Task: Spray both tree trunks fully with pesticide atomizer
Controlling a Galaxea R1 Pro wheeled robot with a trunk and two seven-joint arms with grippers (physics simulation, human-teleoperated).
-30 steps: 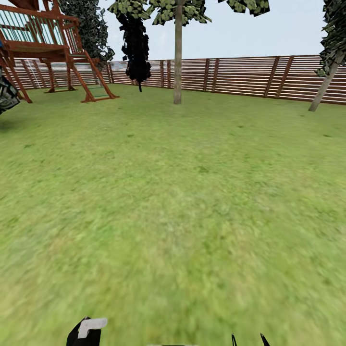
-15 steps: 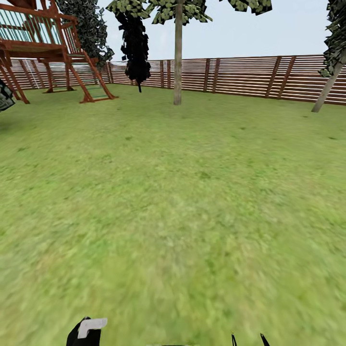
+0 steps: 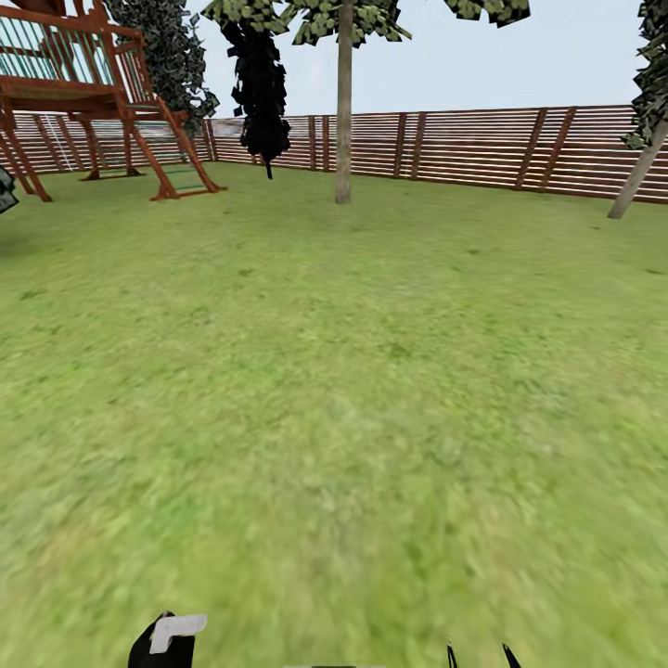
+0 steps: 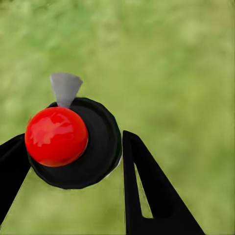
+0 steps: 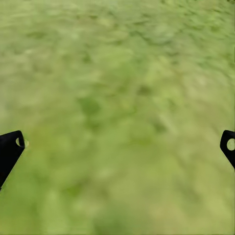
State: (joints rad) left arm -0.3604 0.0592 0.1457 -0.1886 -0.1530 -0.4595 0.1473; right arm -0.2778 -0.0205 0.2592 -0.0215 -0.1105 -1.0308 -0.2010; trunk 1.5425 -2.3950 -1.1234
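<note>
Camera had moved forward slightly; leaning tree [image 3: 635,176] drifted toward 3 o'clock. Left gripper [image 4: 73,161] was clamped on the pesticide atomizer [image 4: 73,144], at 7 o'clock in head view. Right gripper [image 5: 117,147] was spread wide over grass [image 5: 117,73].

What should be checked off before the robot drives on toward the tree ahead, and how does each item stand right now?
1. Atomizer in the left gripper: ok, held between both fingers.
2. Nozzle aimed at a trunk: not ok, it points over grass.
3. Right gripper free: ok, fingers wide apart over the grass.
4. Target tree trunk in sight: ok, upright near the fence.
5. Path across the lawn: ok, open grass up to the trunk.
6. Pesticide on the trunk: cannot tell at this range.
</note>
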